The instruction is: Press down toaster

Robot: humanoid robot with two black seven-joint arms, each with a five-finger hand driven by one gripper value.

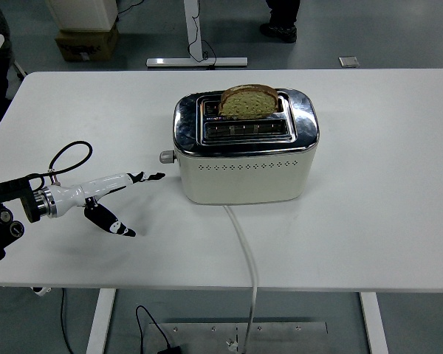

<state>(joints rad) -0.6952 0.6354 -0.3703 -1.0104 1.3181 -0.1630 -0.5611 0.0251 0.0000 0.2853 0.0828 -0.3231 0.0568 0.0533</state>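
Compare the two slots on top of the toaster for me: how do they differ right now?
The far slot holds a slice of bread standing up above the toaster's top; the near slot holds no bread and only its dark inner grille shows. Both are long openings, parallel, set in the same chrome top.

Black left arm (4, 214), slim white hand (88, 188) with black-tipped fingers (151, 176) (white-speckled), looped black cable (68, 156)
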